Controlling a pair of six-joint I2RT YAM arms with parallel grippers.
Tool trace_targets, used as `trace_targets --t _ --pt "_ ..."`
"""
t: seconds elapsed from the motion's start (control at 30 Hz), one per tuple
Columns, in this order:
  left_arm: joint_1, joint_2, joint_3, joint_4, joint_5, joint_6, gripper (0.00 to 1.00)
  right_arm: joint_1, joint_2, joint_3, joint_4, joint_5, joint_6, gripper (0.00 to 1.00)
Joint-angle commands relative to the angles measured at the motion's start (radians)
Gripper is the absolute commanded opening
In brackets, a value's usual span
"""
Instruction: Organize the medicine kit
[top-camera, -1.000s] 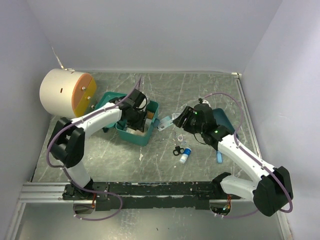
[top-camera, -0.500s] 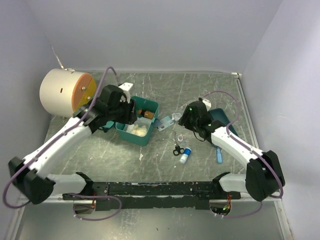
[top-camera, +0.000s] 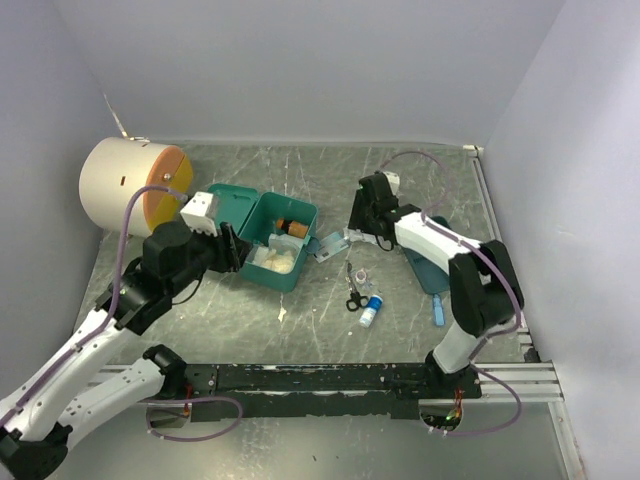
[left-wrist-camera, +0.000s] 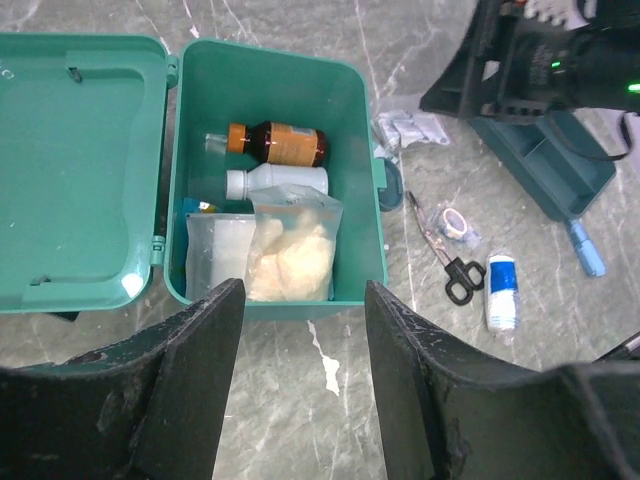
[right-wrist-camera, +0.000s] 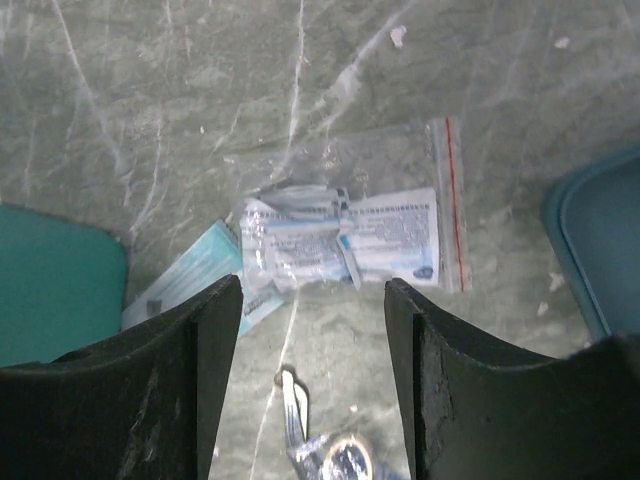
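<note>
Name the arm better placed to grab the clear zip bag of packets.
Right: the right gripper, open, hovers over the zip bag; the left gripper hangs by the medicine kit, farther away.

Left tool (left-wrist-camera: 303, 300): jaws apart, empty. Right tool (right-wrist-camera: 313, 290): jaws apart, empty, pointing down.

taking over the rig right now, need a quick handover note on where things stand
Left pincer: open, empty, just short of the open medicine kit.
Right pincer: open, empty, over a clear bag of packets on the table.
Done: brown bottle, white bottle and two bags lie in the kit.
Left: clear bag, scissors, tape roll and blue-and-white bottle lie outside, near the tray; lid open.
</note>
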Motion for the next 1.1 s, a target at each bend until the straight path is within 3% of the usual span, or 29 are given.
trace_targets --t 0.0,0.37,0.87,1.07 --pt "0.001 -0.079 -0.033 0.094 -0.034 -0.047 0.63 -0.006 0.099 0.089 -0.047 -0.032 -0.072 0.59" --pt "0.000 -0.121 -0.019 0.068 -0.063 -0.036 0.76 -0.018 0.254 0.180 -0.151 0.028 -0.086 0.58" --pt "0.000 -0.088 -0.017 0.074 -0.037 -0.038 0.76 -0.028 0.098 0.002 -0.149 0.013 -0.190 0.54" --pt "0.000 -0.084 -0.017 0.076 -0.038 -0.040 0.76 -0.028 -0.040 -0.052 -0.095 0.021 -0.067 0.56"
